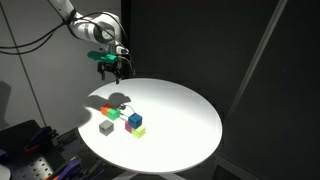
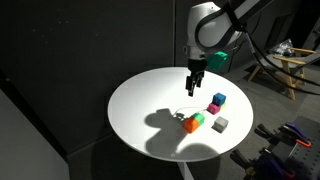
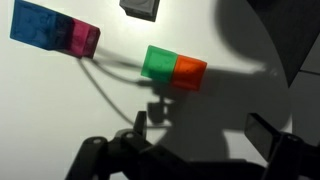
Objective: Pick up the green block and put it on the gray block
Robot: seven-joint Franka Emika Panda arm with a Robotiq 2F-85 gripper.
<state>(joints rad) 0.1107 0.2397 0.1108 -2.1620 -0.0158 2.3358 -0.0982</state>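
The pincer (image 2: 194, 88) hung above the round white desk (image 2: 140, 100) with its jaws spread and empty. Nearer the desk's edge, the green block (image 2: 198, 120) lay against an orange block (image 2: 188, 125). The gray block (image 2: 221, 123) stood near them but apart, beside a blue block (image 2: 219, 100).

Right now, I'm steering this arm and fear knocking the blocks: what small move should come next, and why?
Probably lower the open gripper toward the green block, centring over it first. It hangs empty above the table, and the green block touches an orange block, so the grip should likely take its free sides.
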